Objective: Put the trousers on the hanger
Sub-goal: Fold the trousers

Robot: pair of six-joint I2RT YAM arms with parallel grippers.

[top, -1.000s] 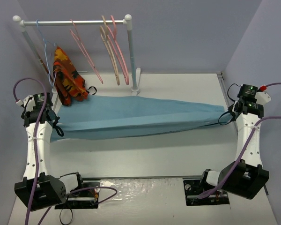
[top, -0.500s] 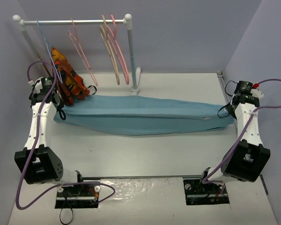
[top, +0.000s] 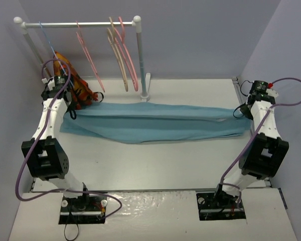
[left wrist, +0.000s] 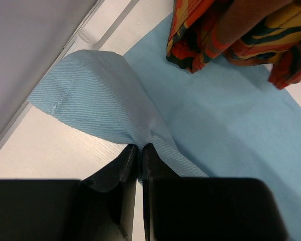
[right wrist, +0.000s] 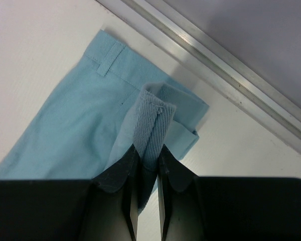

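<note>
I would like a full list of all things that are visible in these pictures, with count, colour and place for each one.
trousers: one, light blue, stretched across the table between both grippers
salmon-pink wire hanger: one, on the rack rail
blue wire hanger: one, at the rail's left end
thick beige hanger: one, near the right post
thick pink hanger: one, beside the beige one
patterned cloth: one, orange, red and yellow, hanging at the rack's left side
clothes rack: one, white, at the table's back
table: one, white
left gripper: black, shut on the trousers' left end
right gripper: black, shut on the waistband end
</note>
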